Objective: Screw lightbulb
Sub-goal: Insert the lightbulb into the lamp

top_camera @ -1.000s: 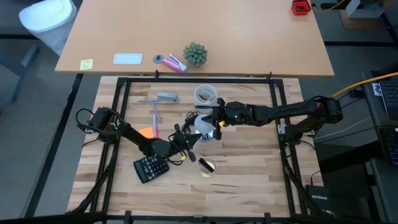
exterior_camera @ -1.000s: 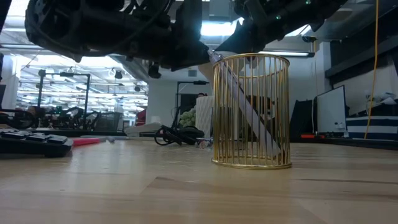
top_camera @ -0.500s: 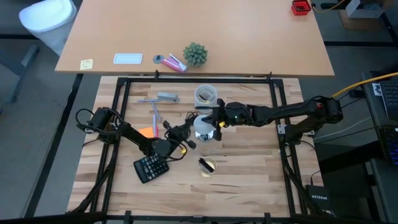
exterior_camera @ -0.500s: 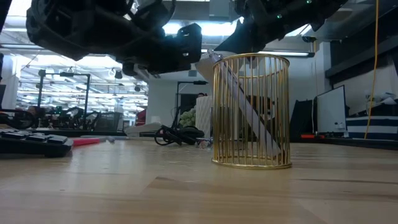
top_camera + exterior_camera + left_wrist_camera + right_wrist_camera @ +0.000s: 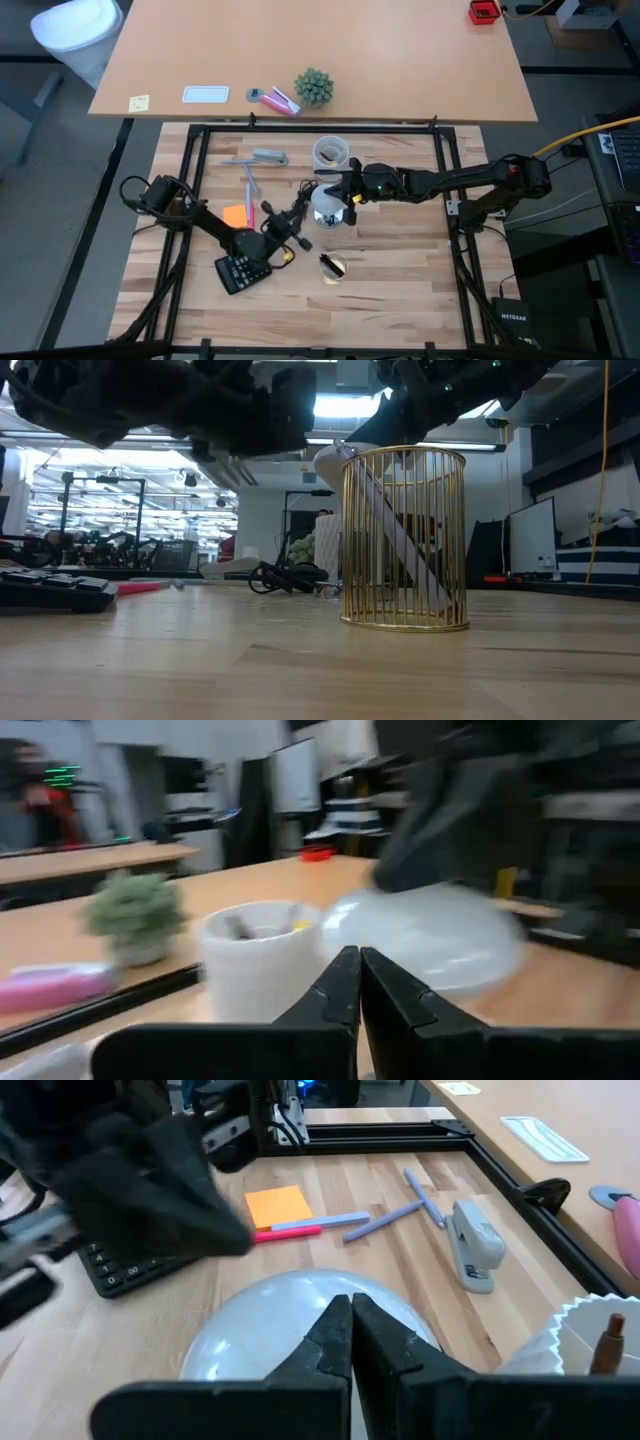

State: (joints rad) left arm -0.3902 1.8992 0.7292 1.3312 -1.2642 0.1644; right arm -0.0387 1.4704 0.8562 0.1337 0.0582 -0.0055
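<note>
A round silver-white socket dome (image 5: 328, 208) sits mid-table; the low view shows its pale edge (image 5: 328, 465) high behind a gold wire cup. The lightbulb is hidden in every view. My right gripper (image 5: 336, 195) reaches in from the table's right. Its shut fingertips (image 5: 351, 1302) lie over the dome's top (image 5: 260, 1330). My left gripper (image 5: 302, 209) is also shut and empty. It points level at the gap between the dome (image 5: 430, 935) and a pale cup (image 5: 258, 960), just short of both. My right gripper slants down from the table's right onto the top of the socket dome (image 5: 330, 1285). Its own shut fingertips cover that spot, so I cannot tell whether they touch the dome or hold any part of it.
The gold wire cup (image 5: 333, 266) with a pen stands near the front edge. A calculator (image 5: 243, 270) lies under my left arm. An orange note (image 5: 280, 1205), pens and a stapler (image 5: 478, 1245) lie at the far left. The pale cup (image 5: 332, 152) stands just beyond the dome.
My left gripper has swung from pointing toward the table's right edge to pointing far-right at the socket dome. It rolled a little and stayed shut. The dome has not moved.
</note>
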